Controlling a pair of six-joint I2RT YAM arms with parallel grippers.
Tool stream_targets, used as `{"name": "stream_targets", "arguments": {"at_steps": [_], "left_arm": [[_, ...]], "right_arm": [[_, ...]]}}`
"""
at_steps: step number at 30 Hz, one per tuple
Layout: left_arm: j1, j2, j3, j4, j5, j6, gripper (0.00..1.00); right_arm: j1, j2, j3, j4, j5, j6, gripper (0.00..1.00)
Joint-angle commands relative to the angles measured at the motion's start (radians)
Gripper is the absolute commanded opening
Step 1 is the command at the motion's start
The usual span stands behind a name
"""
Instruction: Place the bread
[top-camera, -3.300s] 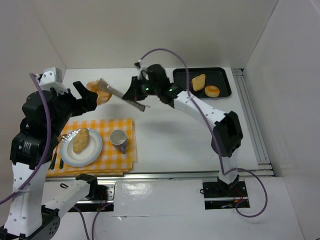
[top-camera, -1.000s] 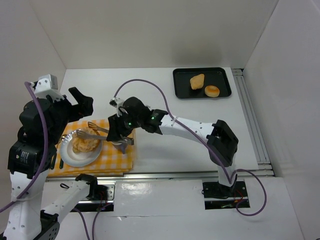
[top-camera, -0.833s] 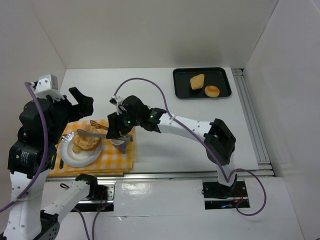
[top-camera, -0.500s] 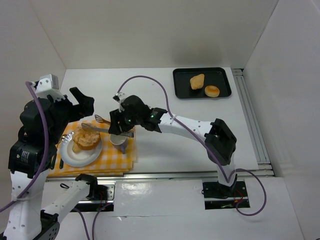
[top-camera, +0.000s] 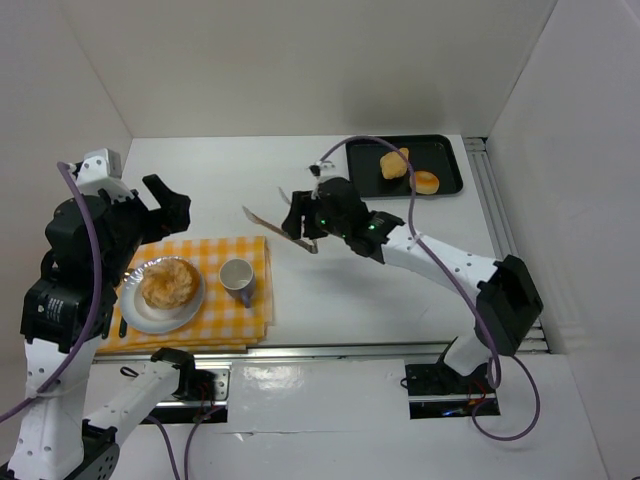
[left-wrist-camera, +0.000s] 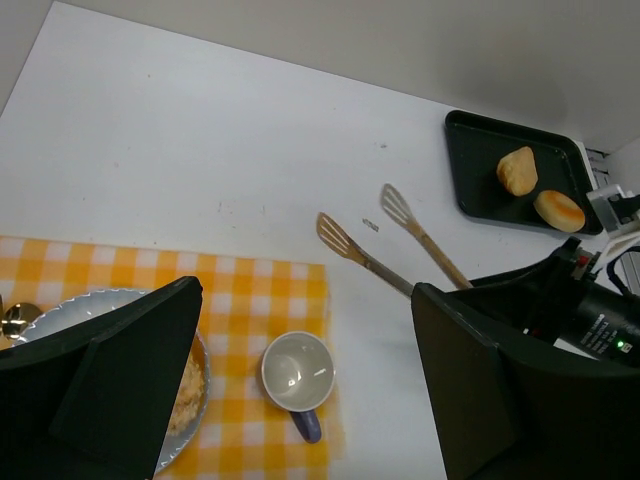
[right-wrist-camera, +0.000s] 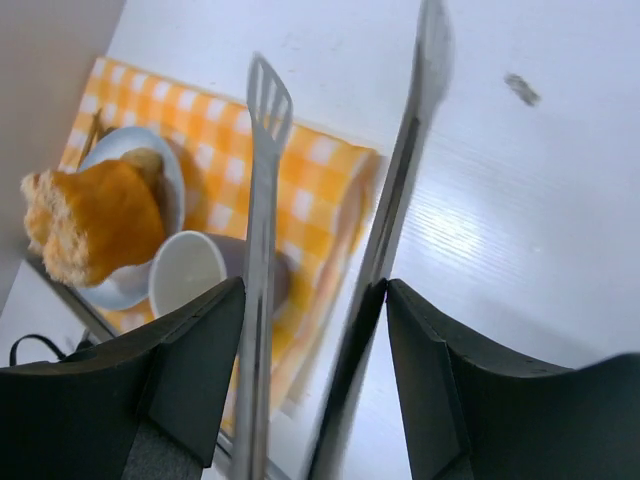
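Note:
The bread (top-camera: 165, 282) lies on the white plate (top-camera: 135, 315) at the left, on the yellow checked cloth (top-camera: 250, 312); it shows in the right wrist view too, bread (right-wrist-camera: 95, 220). My right gripper (top-camera: 310, 222) hovers over the table's middle, partly open, with metal tongs (top-camera: 278, 224) between its fingers. The tongs' two arms (right-wrist-camera: 268, 100) stand spread, with nothing between their tips. My left gripper (left-wrist-camera: 307, 290) is open and empty, raised above the cloth beside the plate (left-wrist-camera: 60, 305).
A white cup (top-camera: 237, 275) with a purple handle stands on the cloth right of the plate. A black tray (top-camera: 452, 160) at the back right holds two more bread pieces (top-camera: 393, 164). White walls enclose the table on three sides.
The right arm has pulled the tongs away from the plate, up and to the right. The tongs came away empty and the bread stayed on the plate. The left arm has hardly moved.

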Motion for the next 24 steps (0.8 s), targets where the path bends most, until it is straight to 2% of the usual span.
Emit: {"name": "stream_targets", "arguments": {"at_steps": [1, 9, 16, 19, 20, 21, 24], "left_arm": [[-0.004, -0.013, -0.009, 0.051, 0.014, 0.012, 0.99], [-0.004, -0.004, -0.009, 0.06, 0.024, 0.002, 0.99], [-0.004, -0.004, -0.009, 0.06, 0.033, 0.002, 0.99], [-0.004, -0.004, -0.009, 0.06, 0.033, 0.002, 0.99], [-0.004, -0.004, -0.009, 0.06, 0.033, 0.002, 0.99], [-0.004, -0.004, -0.009, 0.06, 0.033, 0.002, 0.99], [-0.004, -0.004, -0.019, 0.06, 0.044, 0.002, 0.99]], "right_arm": [[-0.055, -0.077, -0.104, 0.089, -0.006, 0.053, 0.66], [-0.075, -0.1, -0.161, 0.02, 0.118, 0.034, 0.66], [-0.109, -0.09, -0.218, 0.002, 0.139, 0.011, 0.67], [-0.141, -0.112, -0.218, -0.032, 0.2, 0.011, 0.74], [-0.159, -0.112, -0.218, -0.05, 0.234, 0.011, 0.79], [-0.169, -0.112, -0.208, -0.105, 0.28, 0.026, 0.87], [-0.187, -0.121, -0.188, -0.219, 0.501, 0.092, 0.94]]}}
